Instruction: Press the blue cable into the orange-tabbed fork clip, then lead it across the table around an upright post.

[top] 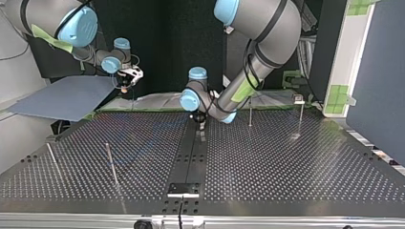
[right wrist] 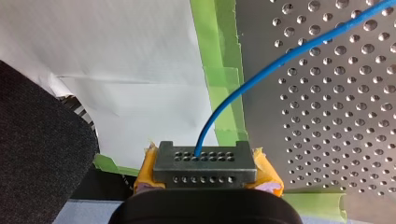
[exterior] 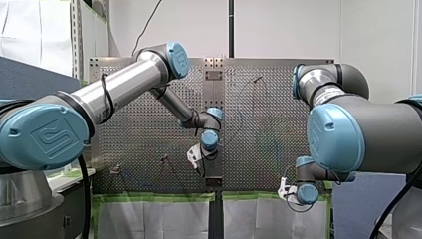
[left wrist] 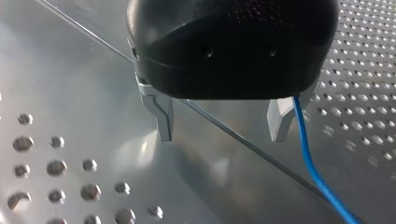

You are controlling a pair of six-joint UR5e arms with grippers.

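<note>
Perforated table (top: 286, 162) lies under both arms. My left gripper (left wrist: 222, 137) hangs low over its middle, fingers spread, the blue cable (left wrist: 306, 154) beside one finger. My right gripper (right wrist: 205, 161), beyond the table's edge, pinches that cable.

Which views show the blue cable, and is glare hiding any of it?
Left wrist view: blue cable plain beside my left end effector, despite glare on the perforated table. Right wrist view: cable plain ahead of my right end effector. Top view: faint bluish trace only. Front view: hardly visible.
</note>
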